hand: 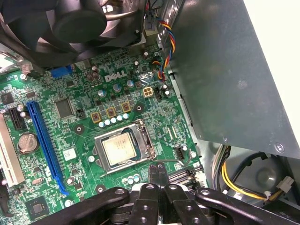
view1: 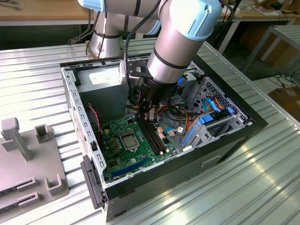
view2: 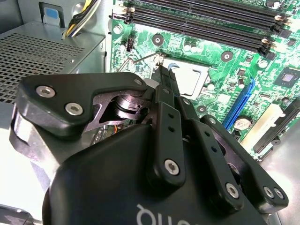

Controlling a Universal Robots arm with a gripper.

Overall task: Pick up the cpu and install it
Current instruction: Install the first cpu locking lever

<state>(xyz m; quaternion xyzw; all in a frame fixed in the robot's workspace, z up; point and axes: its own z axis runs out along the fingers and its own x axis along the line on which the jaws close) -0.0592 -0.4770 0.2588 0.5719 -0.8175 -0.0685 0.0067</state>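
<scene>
Exterior view: my end effector hangs inside PC case, at 1 o'clock from cpu, which lies flat in socket.

Second wrist view: fingers pinched together, empty.

First wrist view: cpu seated square, no long axis; install looks placed; latching socket lever likely remains.

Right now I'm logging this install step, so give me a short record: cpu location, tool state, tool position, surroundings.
cpu location: cpu lies flat in the socket frame on the green board
tool state: tool shut, holding nothing
tool position: tips by the socket's wire lever, beside the cpu
surroundings: open computer case, memory slots, power-supply box
</scene>
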